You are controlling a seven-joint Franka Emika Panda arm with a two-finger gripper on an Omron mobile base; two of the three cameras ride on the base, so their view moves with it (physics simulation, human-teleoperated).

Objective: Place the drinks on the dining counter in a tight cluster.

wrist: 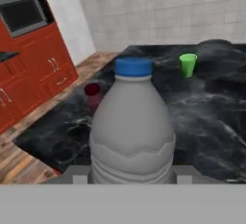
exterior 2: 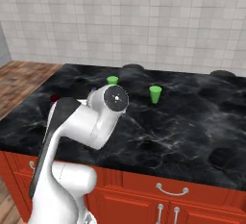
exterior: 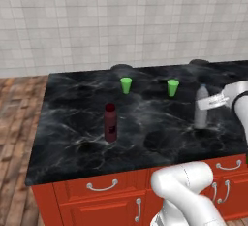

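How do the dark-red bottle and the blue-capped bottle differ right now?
The stout dark-red bottle with dark cap stands free near the left of the black marble counter; the clear blue-capped bottle is at the right, between the hand's fingers. The red one is opaque, the other pale and translucent. Both are upright.

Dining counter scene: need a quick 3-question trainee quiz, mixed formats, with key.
1. True or false: the dark-red bottle stands upright on the dining counter.
2. Multiple choice: which object sits between the fingers of the gripper?
A. a green cup
B. the clear bottle with blue cap
C. the dark-red bottle
3. Fill in: the number of small green cups on the counter is ____.

Key
1. True.
2. B. In the hand view it stands right in front of the camera; in the left base view it is upright at the right of the slab.
3. Two: the left green cup and the right green cup.
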